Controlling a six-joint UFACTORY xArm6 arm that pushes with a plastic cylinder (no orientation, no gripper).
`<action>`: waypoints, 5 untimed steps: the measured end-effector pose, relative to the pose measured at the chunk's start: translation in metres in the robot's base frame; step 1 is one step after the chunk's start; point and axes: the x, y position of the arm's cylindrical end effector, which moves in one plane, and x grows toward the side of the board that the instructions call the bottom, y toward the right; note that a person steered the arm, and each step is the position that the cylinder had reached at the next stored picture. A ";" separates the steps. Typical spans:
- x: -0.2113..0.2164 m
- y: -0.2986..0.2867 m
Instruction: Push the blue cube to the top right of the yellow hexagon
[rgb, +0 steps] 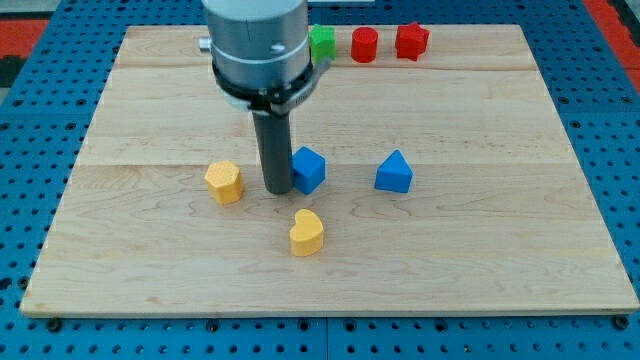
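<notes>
Nearest the viewer on the tabletop (150, 270) lies a yellow heart-shaped block (307, 232), standing alone and clear of everything else.

Next row back, left to right: the yellow hexagon (224, 182), then the rod's tip (278, 190), then the blue cube (309, 169), then a blue block with a peaked top (394, 172), well apart at the right. The tip sits between the hexagon and the cube, just beside the cube's left face; actual contact cannot be confirmed at this resolution. The hexagon is near the tip but shows a visible gap.

Judgement: the cube already lies right of the hexagon but roughly level with it, so the goal spot, right and farther back, is not reached. From the cube's left side a push would send it rightward, away from the hexagon. To drive it toward the far side, the tip would probably need to come round to the cube's near face.

End effector: a plain rod with no jaws, so there is no wide or narrow setting. It holds nothing and can only push.

Far edge: a green block (322, 43), partly hidden by the arm's housing, shape unclear; a red cylinder (364, 45); a red block with an irregular outline (411, 41). These three sit in a row, out of the working area.

Containers: none in view. All blocks rest directly on the wood.
</notes>
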 end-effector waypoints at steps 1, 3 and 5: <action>-0.031 0.000; -0.062 0.000; 0.012 0.014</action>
